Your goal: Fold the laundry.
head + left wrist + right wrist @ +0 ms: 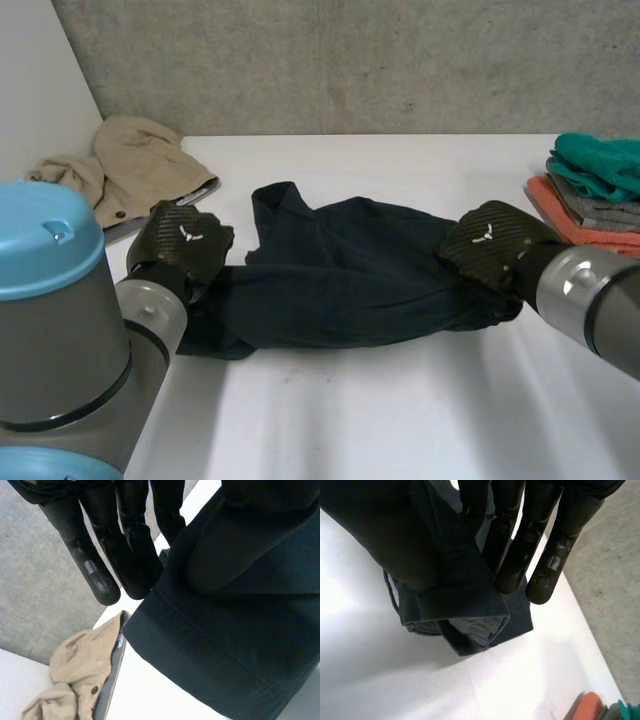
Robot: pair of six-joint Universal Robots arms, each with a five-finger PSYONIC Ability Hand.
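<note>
One dark garment is stretched across the middle of the white bench, held at both ends. Far left: a tan cloth lies crumpled near the back edge. Left robot hand: clamped on the garment's left end, with straight fingers pinching the hemmed edge against the cloth-draped thumb. Right robot hand: clamped likewise on the right end, its straight fingers lying against a doubled hem. Far right: a stack of folded cloths, teal over grey over orange, sits well apart from the garment.
</note>
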